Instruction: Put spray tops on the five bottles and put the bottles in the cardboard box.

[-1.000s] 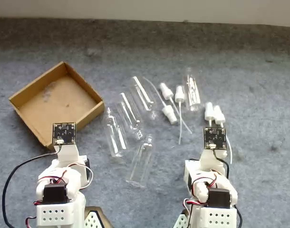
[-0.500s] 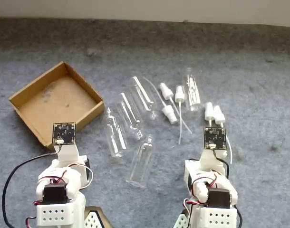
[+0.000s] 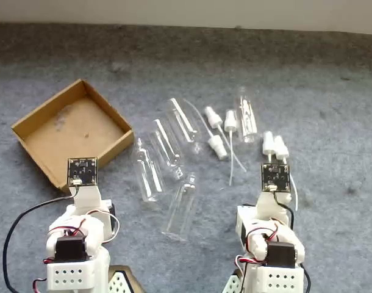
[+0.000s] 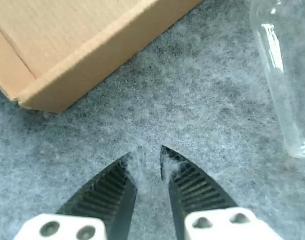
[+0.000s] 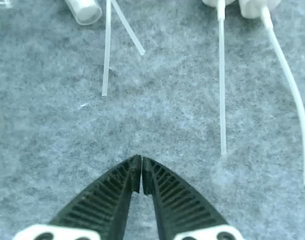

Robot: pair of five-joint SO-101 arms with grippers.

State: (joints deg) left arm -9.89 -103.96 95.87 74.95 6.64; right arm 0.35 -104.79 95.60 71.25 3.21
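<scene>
Left claw (image 4: 147, 155) barely ajar and empty, just beside the cardboard box (image 4: 92, 55) corner. Right claw (image 5: 141, 165) closed on nothing, short of the spray tops (image 3: 268, 142). Five bottles (image 3: 150, 171) lie uncapped on the bench between them. We judge nothing started; next, grip one bottle, then fetch a top.

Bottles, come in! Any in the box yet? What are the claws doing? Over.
Left gripper barely open, empty; right gripper shut, empty. Five bottles lying uncapped, none in the cardboard box. Spray tops loose beside them, nothing blocking.
</scene>
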